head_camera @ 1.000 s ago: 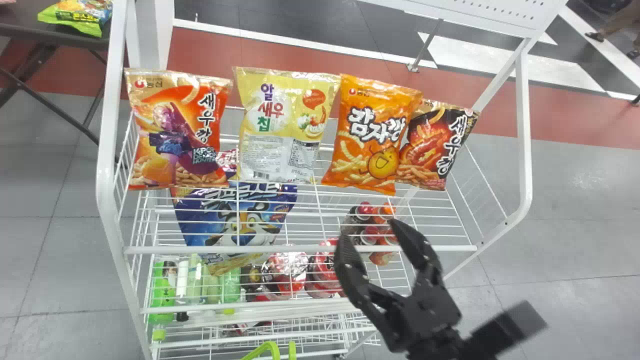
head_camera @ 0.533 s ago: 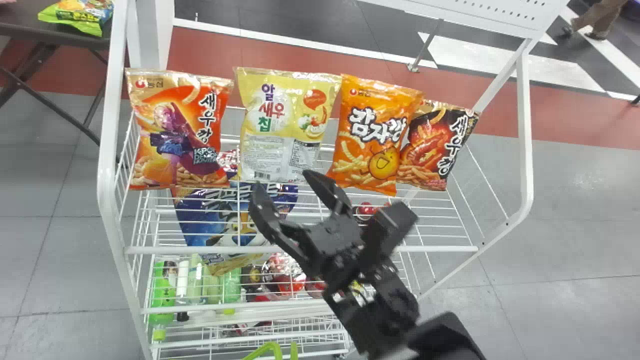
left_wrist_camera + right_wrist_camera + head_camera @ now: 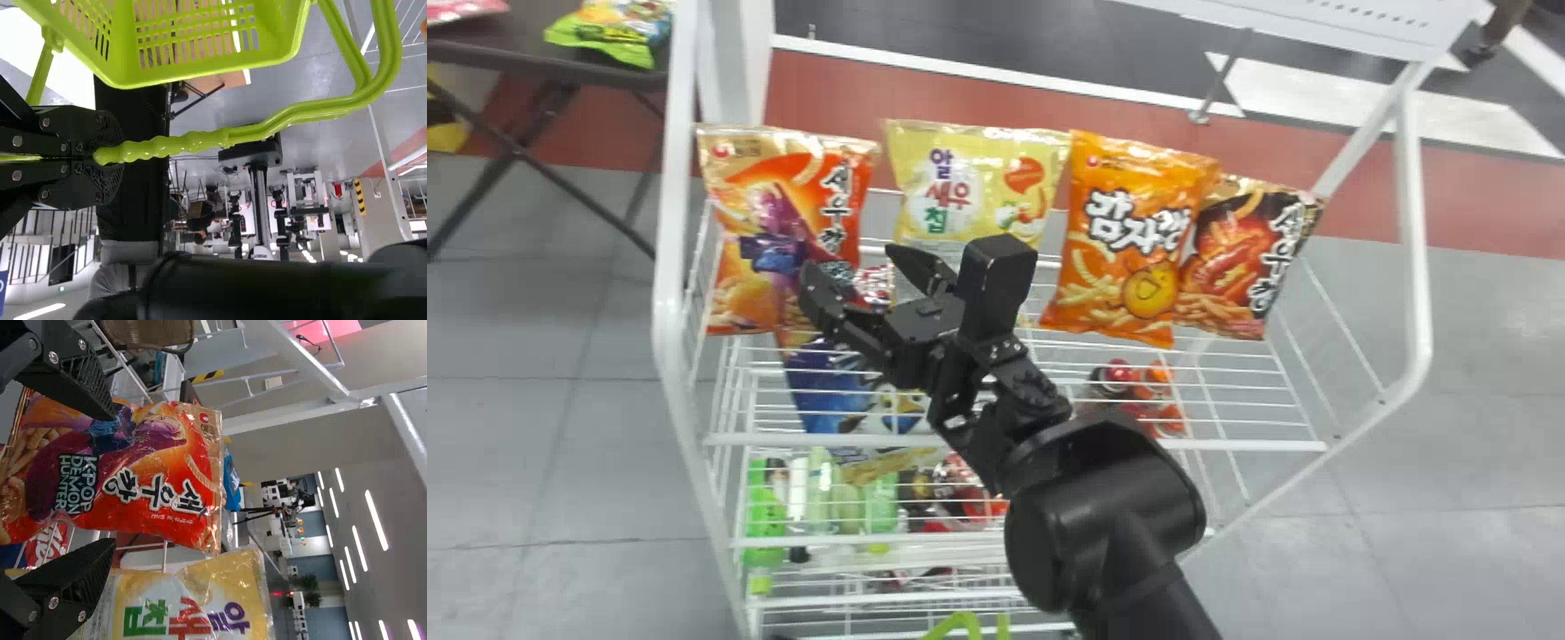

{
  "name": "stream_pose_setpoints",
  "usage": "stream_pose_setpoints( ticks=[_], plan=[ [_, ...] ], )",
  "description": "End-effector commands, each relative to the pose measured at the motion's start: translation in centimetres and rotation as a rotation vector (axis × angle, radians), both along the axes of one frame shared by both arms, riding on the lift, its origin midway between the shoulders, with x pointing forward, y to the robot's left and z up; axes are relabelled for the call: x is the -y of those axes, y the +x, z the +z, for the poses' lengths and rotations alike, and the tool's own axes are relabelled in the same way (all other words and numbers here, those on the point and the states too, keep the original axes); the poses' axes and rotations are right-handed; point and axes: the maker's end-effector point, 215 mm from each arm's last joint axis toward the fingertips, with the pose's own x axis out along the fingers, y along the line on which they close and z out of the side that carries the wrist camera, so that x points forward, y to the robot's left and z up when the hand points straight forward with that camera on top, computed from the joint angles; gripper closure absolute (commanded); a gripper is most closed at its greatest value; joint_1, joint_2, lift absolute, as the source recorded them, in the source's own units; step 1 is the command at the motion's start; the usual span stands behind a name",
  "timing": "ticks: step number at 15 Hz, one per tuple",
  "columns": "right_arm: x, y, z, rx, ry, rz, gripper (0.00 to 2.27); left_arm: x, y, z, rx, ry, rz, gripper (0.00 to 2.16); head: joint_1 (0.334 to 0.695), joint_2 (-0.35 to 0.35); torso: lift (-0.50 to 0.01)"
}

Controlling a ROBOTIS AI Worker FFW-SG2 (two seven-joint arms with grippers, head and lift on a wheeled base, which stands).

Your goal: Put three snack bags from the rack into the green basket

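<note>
While left pincer [image 3: 110,153] grips basket [image 3: 200,75]; right pincer [image 3: 854,265] gapes near edges of 2 bags [image 3: 738,289]

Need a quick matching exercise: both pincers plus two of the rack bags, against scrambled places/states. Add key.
1. left pincer
2. right pincer
3. yellow bag
4. black-and-red bag

A. right end of the bag row, head view
B. open, facing the left-end bag
C. second from left in the row, head view
D. shut on the green basket's handle

Pairs: 1-D, 2-B, 3-C, 4-A
</note>
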Motion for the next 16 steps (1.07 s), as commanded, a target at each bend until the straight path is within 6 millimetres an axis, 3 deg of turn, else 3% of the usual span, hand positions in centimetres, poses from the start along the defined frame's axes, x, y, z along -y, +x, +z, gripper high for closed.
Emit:
stream_pose_setpoints(
  ticks=[1,3,4,5,6,9,12,15,16],
  plan=[
    [-1.6,1.7,-0.4,-0.018,0.004,0.032,0.19,0.1,0.0,0.1,0.002,0.000,0.000,1.48,0.695,-0.216,0.000],
    [-3.0,2.0,-0.7,-0.057,0.020,0.078,0.32,0.2,0.0,0.0,0.003,0.003,-0.002,1.48,0.695,-0.191,0.000],
    [-3.6,1.9,-1.0,-0.078,0.019,0.100,0.78,0.2,0.1,0.0,0.004,0.003,-0.002,1.48,0.695,-0.177,0.000],
    [-3.9,1.7,-1.4,-0.100,0.014,0.116,1.51,0.2,0.1,0.0,0.005,0.003,-0.004,1.48,0.695,-0.165,0.000],
    [-4.0,1.5,-1.9,-0.112,-0.005,0.119,1.95,0.2,0.1,0.0,0.003,0.002,-0.004,1.48,0.695,-0.155,0.000],
    [-3.7,0.7,-1.4,-0.109,-0.035,0.128,2.19,0.2,0.4,0.1,0.006,-0.005,-0.001,1.48,0.695,-0.140,0.000],
    [-2.6,-1.1,-0.3,-0.087,-0.011,0.156,2.22,0.1,0.8,0.3,0.013,-0.009,0.004,1.48,0.695,-0.145,0.000],
    [-0.6,-4.0,0.4,-0.062,-0.020,0.165,2.22,0.1,1.1,0.4,0.020,-0.012,0.006,1.48,0.695,-0.171,0.000],
    [0.4,-5.1,1.5,-0.043,-0.028,0.159,2.22,0.1,1.2,0.4,0.023,-0.012,0.006,1.48,0.695,-0.185,0.000]
  ],
)
